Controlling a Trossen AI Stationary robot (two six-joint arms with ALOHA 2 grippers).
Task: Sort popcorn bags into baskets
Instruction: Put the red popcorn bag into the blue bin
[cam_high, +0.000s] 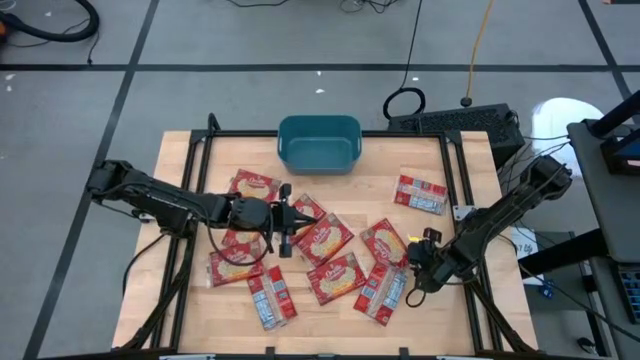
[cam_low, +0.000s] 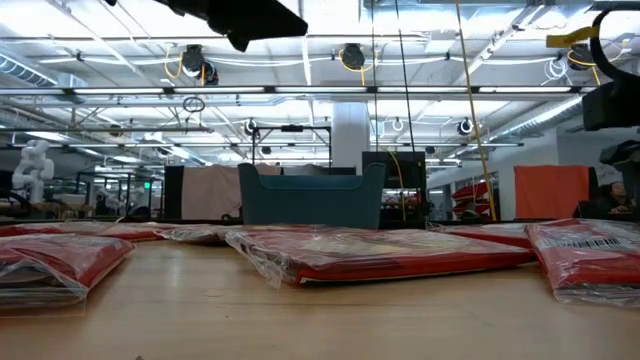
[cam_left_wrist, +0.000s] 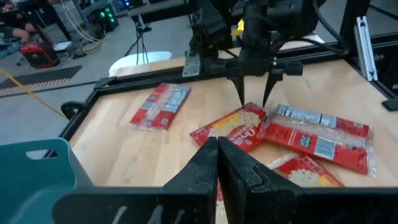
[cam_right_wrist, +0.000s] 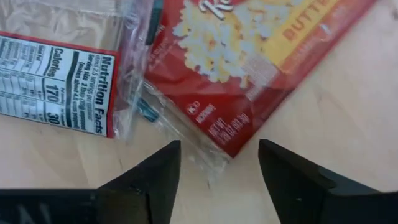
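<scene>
Hovering my right gripper (cam_right_wrist: 214, 171), fingers spread wide and empty, just over the corner of a face-up popcorn bag (cam_right_wrist: 249, 56), I should straddle that edge squarely and avoid its face-down neighbour (cam_right_wrist: 59, 71) beside it. My left gripper (cam_high: 283, 222) hangs clenched, holding nothing, above the middle bags. Beyond them sits the teal basket (cam_high: 319, 142), empty.

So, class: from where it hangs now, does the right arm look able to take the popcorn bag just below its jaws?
Probably yes. The right gripper hangs open right over the corner of a face-up popcorn bag, with nothing between them, though a face-down bag lies close beside it.
</scene>
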